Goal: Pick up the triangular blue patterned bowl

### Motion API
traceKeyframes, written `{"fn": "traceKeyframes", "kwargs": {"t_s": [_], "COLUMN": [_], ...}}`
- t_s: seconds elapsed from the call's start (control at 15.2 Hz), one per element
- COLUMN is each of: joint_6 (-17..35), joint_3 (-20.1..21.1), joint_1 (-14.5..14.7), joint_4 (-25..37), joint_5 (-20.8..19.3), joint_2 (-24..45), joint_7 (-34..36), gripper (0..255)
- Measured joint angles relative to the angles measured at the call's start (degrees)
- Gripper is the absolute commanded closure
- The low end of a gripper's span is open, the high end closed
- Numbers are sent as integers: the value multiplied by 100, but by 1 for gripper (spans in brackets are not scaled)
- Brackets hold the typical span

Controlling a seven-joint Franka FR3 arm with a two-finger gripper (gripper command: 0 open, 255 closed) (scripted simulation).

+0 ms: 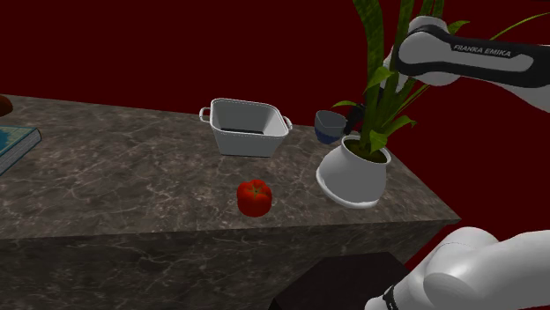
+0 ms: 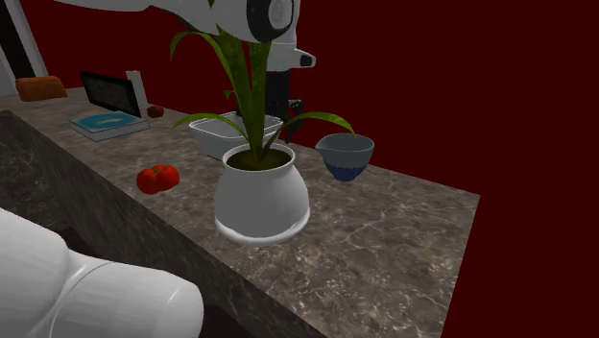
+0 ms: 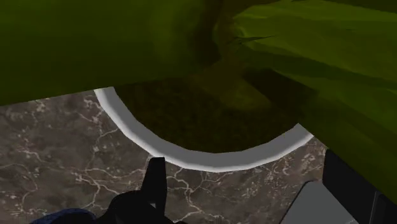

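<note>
Claw is wide open and holds nothing. The fingers stand well apart, looking down on the plant: soil, white pot rim, leaves crowding in.

Bowl sits on the counter near the back edge. It's on the second exterior view's right of the plant, near the pot but not touching it. In the shoulder view it's between the white dish and the plant, partly behind leaves. The blue sliver beside my one finger in the wrist view is probably its rim, but I can't confirm that.

My read is that I'm in the approach and not yet over the target.

Plan:
- Slide sideways off the pot towards the bowl before dropping, so the leaves don't drag.
- Keep the claw fully open.
- Straddle the wall, one finger inside and one outside, on the side away from the pot.
- Come down straight and close on the wall, not across the whole bowl, which looks too wide for my span.
- Mind the dish on the other side. There's little room for swing.

Orientation: bowl is upright on its foot, mouth up, with the blue pattern on the lower wall. The rim reads angular from here, with a corner pointing towards the plant, but I can't pick a long axis. I'd judge it near-symmetric. A flat run of rim is the better bite if the wrist view shows one.
</note>
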Motion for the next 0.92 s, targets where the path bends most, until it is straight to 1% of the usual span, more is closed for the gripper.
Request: {"fn": "traceKeyframes", "kwargs": {"t_s": [0.26, 0.46, 0.79, 0.92], "joint_6": [77, 105, -3, -158], "joint_3": [-422, -737, -1160, -1290], "joint_1": [-25, -42, -164, -261], "joint_4": [595, 1154, 2119, 2679], "joint_5": [104, 289, 736, 984], "joint_2": [764, 1450, 2543, 3069], "joint_7": [-500, -912, -1585, -1836], "gripper": [0, 0, 0, 0]}}
